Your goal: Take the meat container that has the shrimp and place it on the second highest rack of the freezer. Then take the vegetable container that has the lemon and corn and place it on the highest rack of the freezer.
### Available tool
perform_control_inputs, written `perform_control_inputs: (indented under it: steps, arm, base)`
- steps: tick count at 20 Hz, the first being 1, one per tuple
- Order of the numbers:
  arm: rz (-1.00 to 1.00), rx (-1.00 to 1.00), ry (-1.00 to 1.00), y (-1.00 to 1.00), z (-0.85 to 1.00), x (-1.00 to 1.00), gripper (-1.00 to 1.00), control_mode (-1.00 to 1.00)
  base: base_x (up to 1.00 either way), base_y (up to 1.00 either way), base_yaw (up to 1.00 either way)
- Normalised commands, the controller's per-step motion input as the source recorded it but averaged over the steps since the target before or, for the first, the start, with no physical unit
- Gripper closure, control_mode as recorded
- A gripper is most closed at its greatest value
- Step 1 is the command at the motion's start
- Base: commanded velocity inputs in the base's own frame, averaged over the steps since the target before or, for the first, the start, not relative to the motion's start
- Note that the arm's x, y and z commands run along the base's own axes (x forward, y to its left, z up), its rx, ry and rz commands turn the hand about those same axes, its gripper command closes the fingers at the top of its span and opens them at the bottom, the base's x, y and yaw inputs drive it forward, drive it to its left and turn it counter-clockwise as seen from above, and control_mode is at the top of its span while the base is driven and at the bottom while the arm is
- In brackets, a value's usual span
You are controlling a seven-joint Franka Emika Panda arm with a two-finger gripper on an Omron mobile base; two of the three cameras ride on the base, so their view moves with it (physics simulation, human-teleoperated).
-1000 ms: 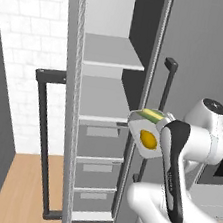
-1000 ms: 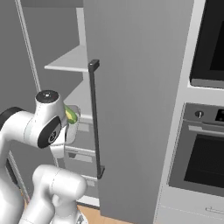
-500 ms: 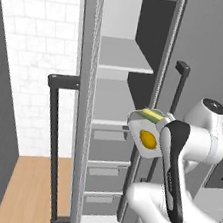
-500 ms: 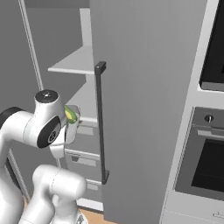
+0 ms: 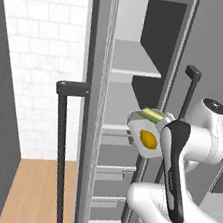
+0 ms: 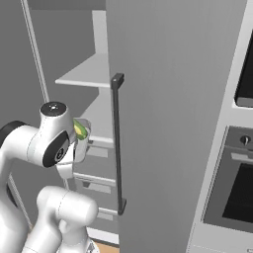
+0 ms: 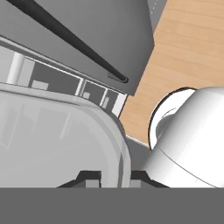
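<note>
The clear vegetable container [image 5: 142, 127] with the yellow lemon [image 5: 148, 138] and the corn [image 5: 153, 114] hangs tilted in front of the open freezer, about level with the drawers under the second rack [image 5: 118, 104]. The highest rack [image 5: 133, 66] is above it. My gripper [image 7: 114, 177] is shut on the container's rim [image 7: 120, 148], one finger on each side of the wall. From the right base the container [image 6: 81, 136] peeks out beside my arm's upper joint.
The left freezer door [image 5: 91, 105] with its dark handle [image 5: 61, 141] stands open at my left. The right door [image 6: 173, 123] and its handle [image 6: 117, 143] are close at my right. Drawers [image 6: 96, 180] sit below. An oven [image 6: 232, 192] is farther right.
Both base views have drawn closer to the freezer and shifted, so the base has driven. The container stays held in the same place before the base.
</note>
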Motion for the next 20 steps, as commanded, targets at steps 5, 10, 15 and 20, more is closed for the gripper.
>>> perform_control_inputs:
  steps: [5,10,15,20]
  arm:
    - [0.00,0.00,0.00,0.00,0.00,0.00,1.00,1.00]
    - [0.00,0.00,-0.01,0.09,0.00,0.13,1.00,-1.00]
    - [0.00,0.00,-0.10,0.03,0.34,0.02,1.00,-1.00]
    - [0.00,0.00,-0.02,0.00,0.84,0.04,1.00,-1.00]
  base:
    - [0.27,0.26,0.00]
    - [0.11,0.06,0.00]
    - [0.00,0.00,0.00]
    - [0.00,0.00,0.00]
